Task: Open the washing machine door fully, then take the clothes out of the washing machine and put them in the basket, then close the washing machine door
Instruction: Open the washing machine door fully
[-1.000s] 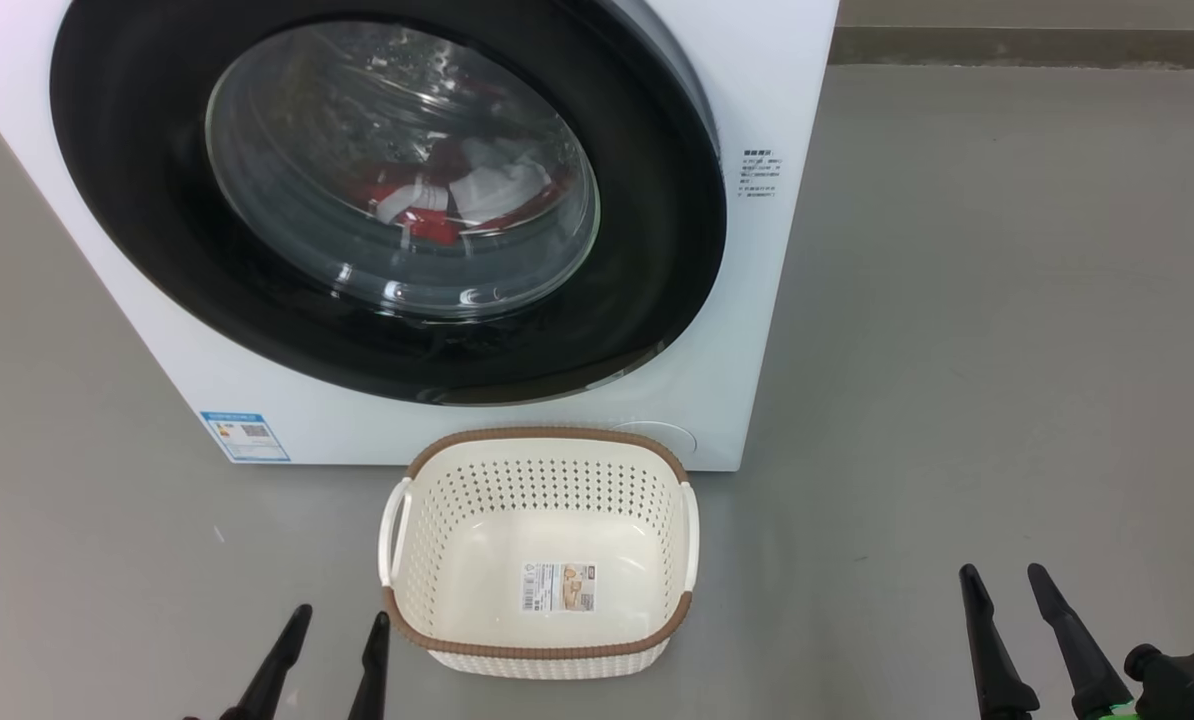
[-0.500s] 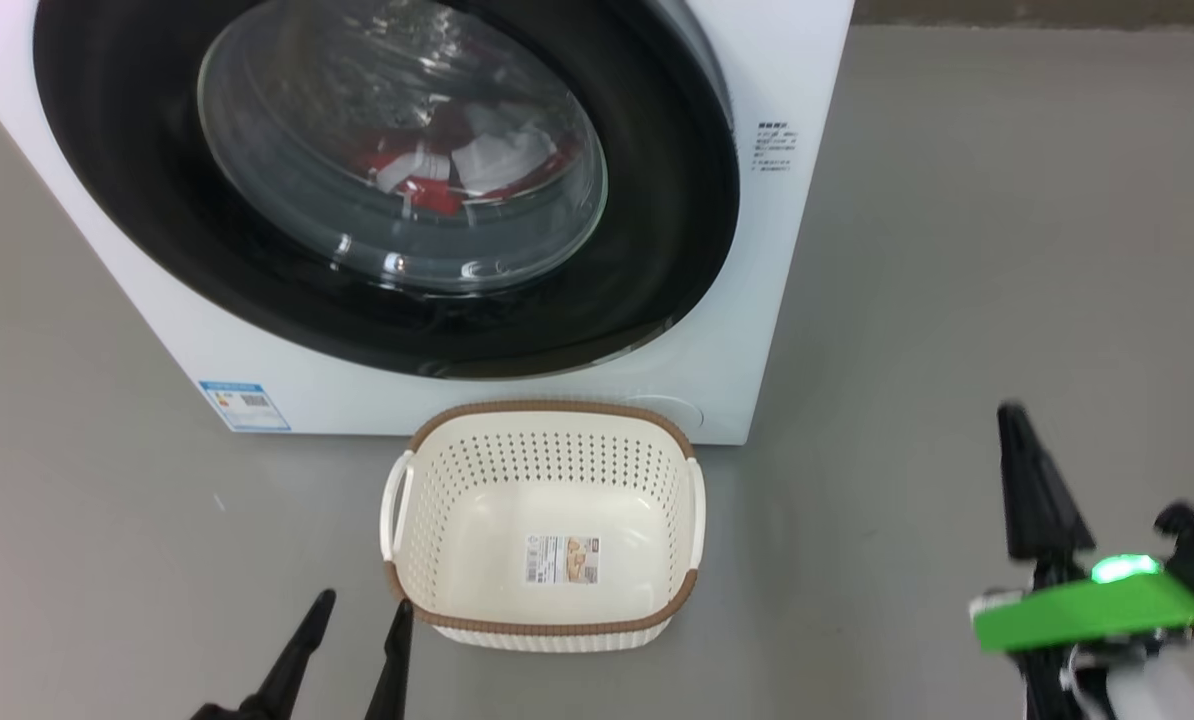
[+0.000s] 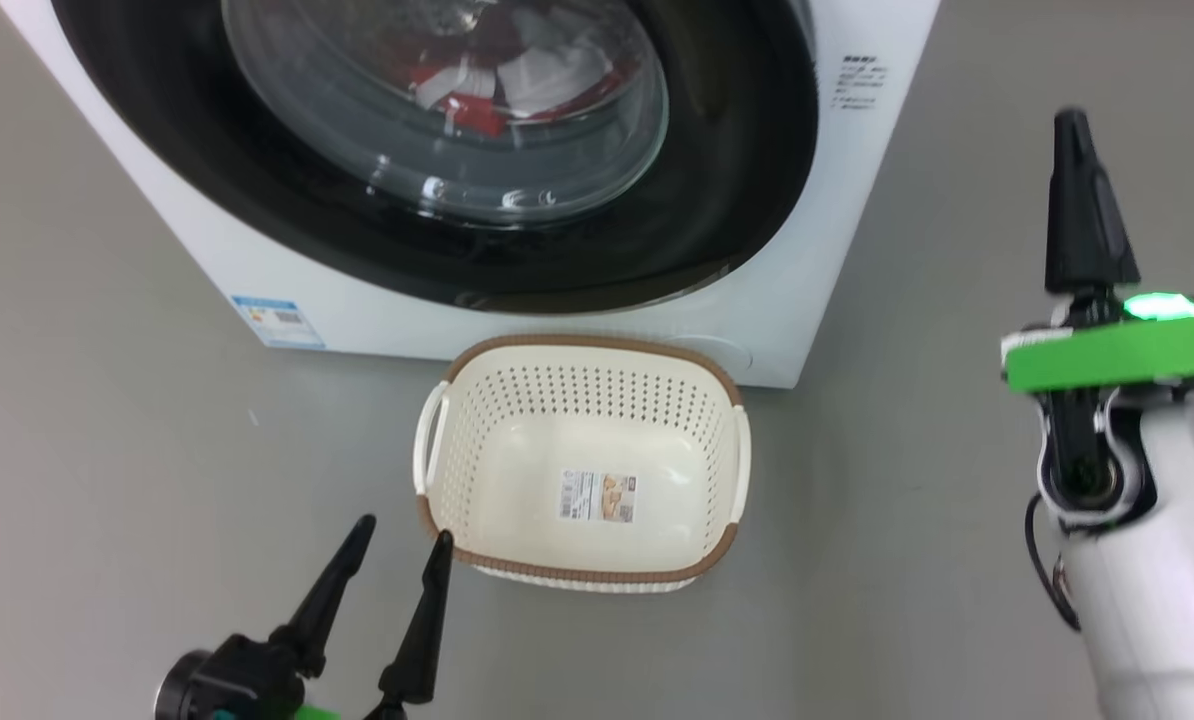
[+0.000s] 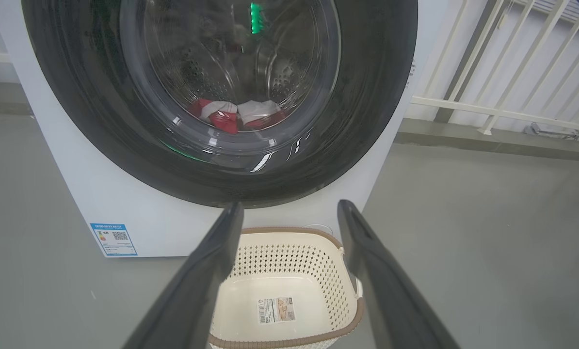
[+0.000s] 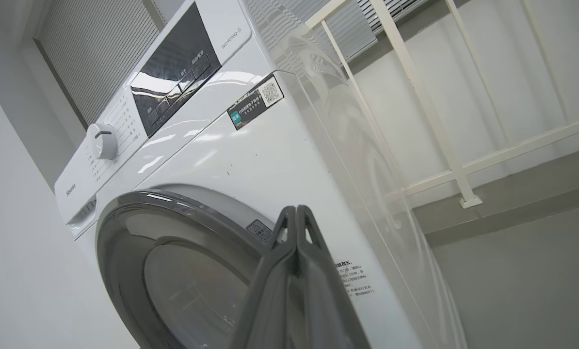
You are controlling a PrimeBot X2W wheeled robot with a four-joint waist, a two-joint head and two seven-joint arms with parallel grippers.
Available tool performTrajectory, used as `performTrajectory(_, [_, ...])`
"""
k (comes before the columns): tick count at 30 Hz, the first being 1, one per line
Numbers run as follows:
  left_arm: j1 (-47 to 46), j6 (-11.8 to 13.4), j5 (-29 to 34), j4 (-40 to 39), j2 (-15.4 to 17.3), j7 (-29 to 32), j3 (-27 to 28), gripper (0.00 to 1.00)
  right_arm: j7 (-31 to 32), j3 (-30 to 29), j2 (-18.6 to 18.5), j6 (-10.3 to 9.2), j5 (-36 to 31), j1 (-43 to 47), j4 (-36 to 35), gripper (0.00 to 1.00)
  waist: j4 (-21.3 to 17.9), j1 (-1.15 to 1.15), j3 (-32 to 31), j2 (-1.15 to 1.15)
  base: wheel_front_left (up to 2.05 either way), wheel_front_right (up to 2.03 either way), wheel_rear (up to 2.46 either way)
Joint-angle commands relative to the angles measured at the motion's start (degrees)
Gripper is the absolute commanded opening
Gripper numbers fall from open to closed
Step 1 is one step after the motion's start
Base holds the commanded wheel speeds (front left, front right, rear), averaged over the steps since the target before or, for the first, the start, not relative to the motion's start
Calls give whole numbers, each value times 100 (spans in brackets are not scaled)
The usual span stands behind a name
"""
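Door [image 3: 747, 150] in front of you: wide glossy black ring round a bulging clear glass bowl, lying closed against the white washing machine [image 3: 847, 220]. Through the glass you see the clothes [image 3: 517, 75], red with white patches, heaped low in the steel drum. Basket [image 3: 587, 345] stands on the grey floor [image 3: 907, 560] just before the machine, below the door: cream, perforated, brown rim, its whole bottom showing, with a sticker [image 3: 597, 497] in the middle. Your left gripper [image 3: 404, 530] is spread wide and holds nothing, near the basket's front left corner. Your right gripper [image 3: 1072, 125] is pinched together on nothing, in the air to the right of the machine.
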Motion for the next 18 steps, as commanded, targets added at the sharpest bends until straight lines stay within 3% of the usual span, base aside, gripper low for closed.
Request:
performTrajectory(1, [-247, -32, -66, -114, 108, -70, 143, 100, -22, 242, -86, 5, 239, -349, -2, 0, 212, 0, 270, 0, 0, 0, 0])
performTrajectory(10, [-611, -32, -217, -63, 165, -70, -57, 100, 676, 784, -595, 5, 1574, -1530, 547, 0, 422, 0, 701, 0, 0, 0, 0])
performTrajectory(18, [-828, -32, -326, 4, 198, -70, -221, 100, 1744, 1134, -1043, 5, 2566, -2267, 1051, 0, 577, 0, 943, 0, 0, 0, 0])
